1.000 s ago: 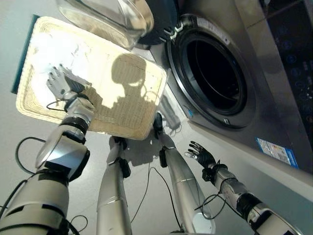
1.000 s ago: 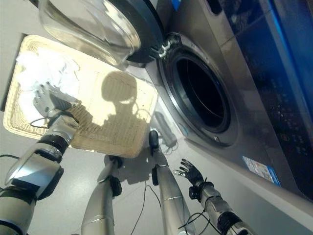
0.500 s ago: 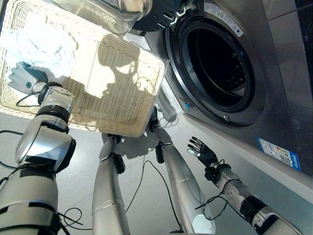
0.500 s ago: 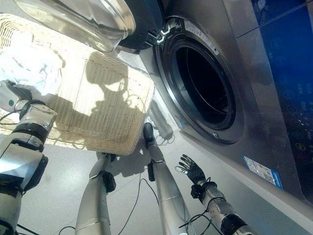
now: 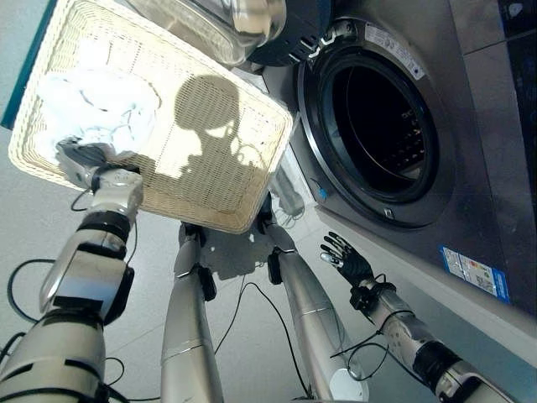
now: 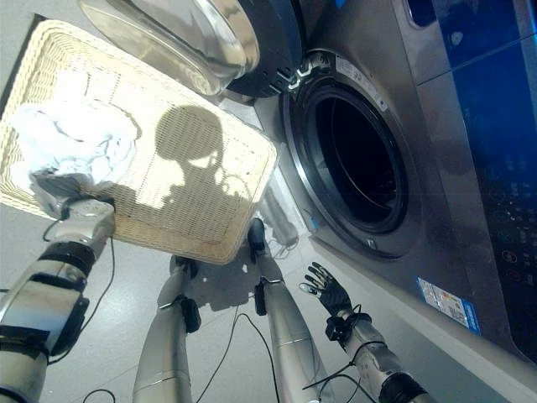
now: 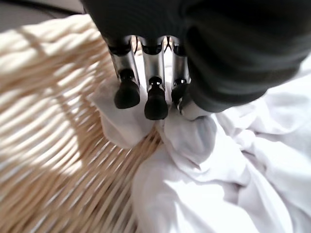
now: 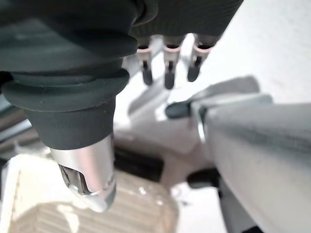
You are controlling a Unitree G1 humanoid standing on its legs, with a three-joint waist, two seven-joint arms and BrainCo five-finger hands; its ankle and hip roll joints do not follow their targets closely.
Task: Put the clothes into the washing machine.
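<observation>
White clothes — left hand pinching a fold.

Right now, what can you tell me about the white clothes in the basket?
The crumpled white cloth looks soft and thin, bunched into folds and wrinkles. It lies in a heap at one end of the flat pale woven wicker basket, bright in the sunlight, away from the washing machine's open round door hole. The robot's left hand has its dark-tipped fingers curled into one edge of the cloth, pinching it against the basket weave.
</observation>
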